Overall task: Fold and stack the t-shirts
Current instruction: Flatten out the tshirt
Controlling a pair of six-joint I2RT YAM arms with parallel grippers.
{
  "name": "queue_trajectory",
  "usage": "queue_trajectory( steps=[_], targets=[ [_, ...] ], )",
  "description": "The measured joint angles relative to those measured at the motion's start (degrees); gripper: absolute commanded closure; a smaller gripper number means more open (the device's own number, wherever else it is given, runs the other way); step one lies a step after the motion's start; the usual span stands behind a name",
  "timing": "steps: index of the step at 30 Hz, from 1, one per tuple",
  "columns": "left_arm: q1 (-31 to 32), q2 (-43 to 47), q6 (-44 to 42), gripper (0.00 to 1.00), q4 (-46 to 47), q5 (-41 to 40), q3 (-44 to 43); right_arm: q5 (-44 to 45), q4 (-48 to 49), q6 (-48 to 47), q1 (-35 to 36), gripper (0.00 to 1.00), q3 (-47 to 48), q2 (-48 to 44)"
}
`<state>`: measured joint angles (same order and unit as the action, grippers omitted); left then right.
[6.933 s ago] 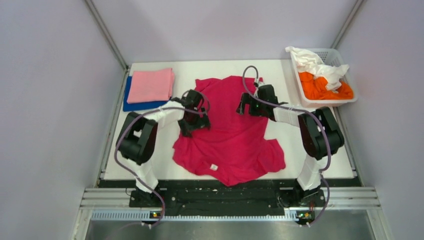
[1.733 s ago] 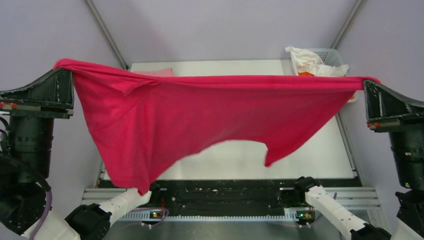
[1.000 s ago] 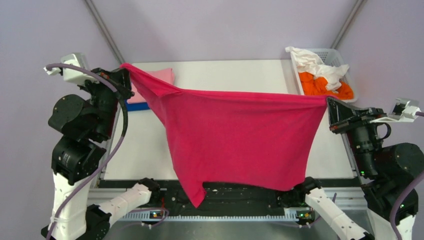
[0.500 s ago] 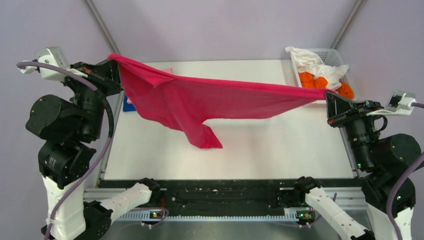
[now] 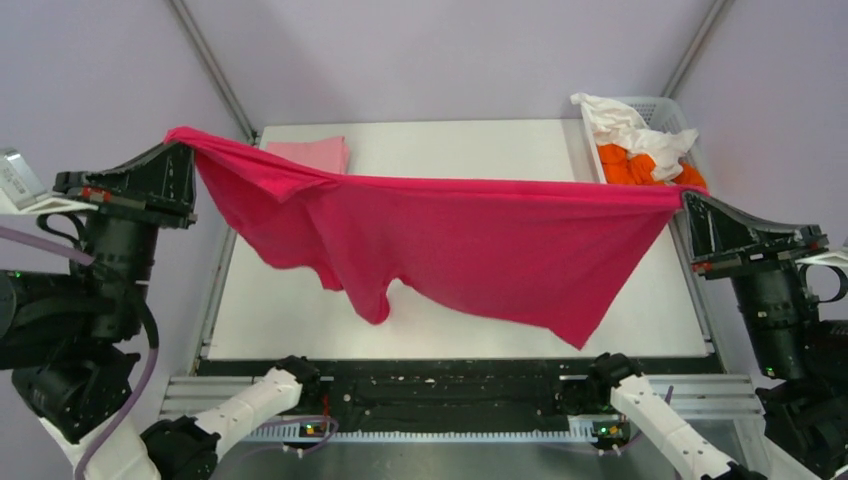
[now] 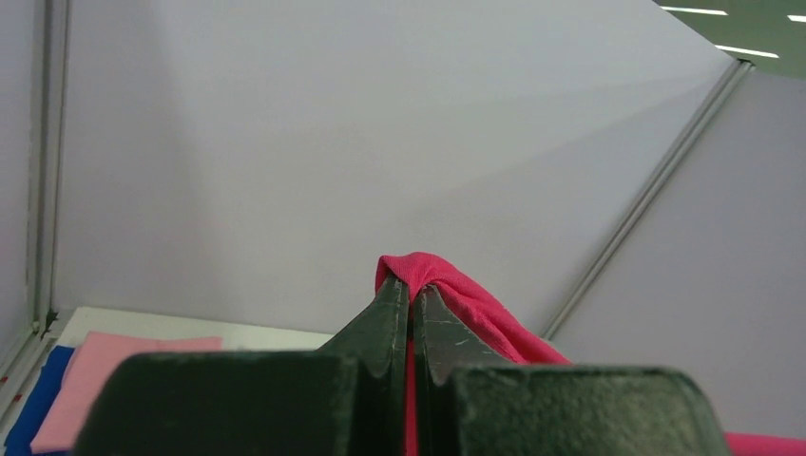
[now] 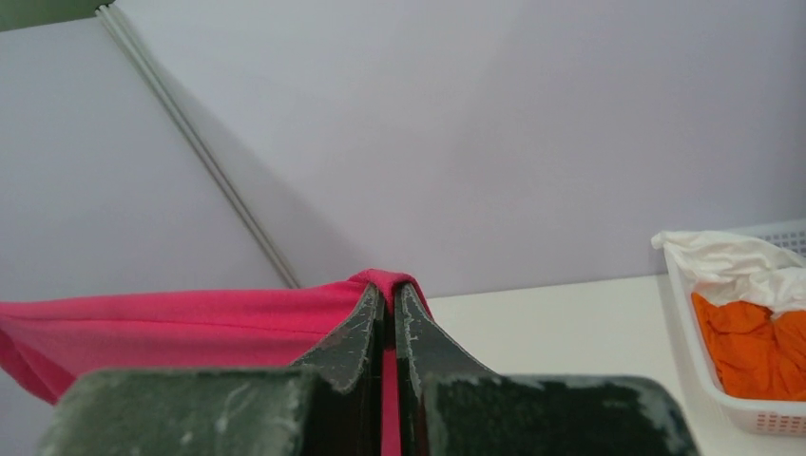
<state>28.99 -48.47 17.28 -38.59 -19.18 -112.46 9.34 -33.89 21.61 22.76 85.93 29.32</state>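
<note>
No readable text or labels anywhere, perhaps for lack of sharpness.

White table (image 5: 480,150) in view, pale and flat. Far left corner, there's a folded light pink t-shirt (image 5: 312,153) sitting on a royal blue t-shirt (image 6: 21,413), and the left wrist view catches the blue edge peeking out beside it. Far right corner, a white slotted basket (image 5: 668,108) rests on the tabletop, right along the right edge
</note>
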Motion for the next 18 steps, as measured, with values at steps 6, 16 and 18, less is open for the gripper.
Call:
queue_trajectory(
  steps=[6,16,18],
  targets=[
    [-0.09,-11.67,0.11,1.00,-0.24,-6.69,-5.62,4.22,3.28,-1.53,0.00,1.00,-1.60,5.05],
    [-15.30,-53.02,0.81,1.00,-0.37,-1.68,-25.51,18.05,18.12,-12.11,-0.92,1.00,-2.84,34.93],
    [-17.35,-56.74,1.27,1.00,-0.13,0.83,-25.53,17.81,19.37,-14.23,-2.36,1.00,0.02,41.35]
  ],
)
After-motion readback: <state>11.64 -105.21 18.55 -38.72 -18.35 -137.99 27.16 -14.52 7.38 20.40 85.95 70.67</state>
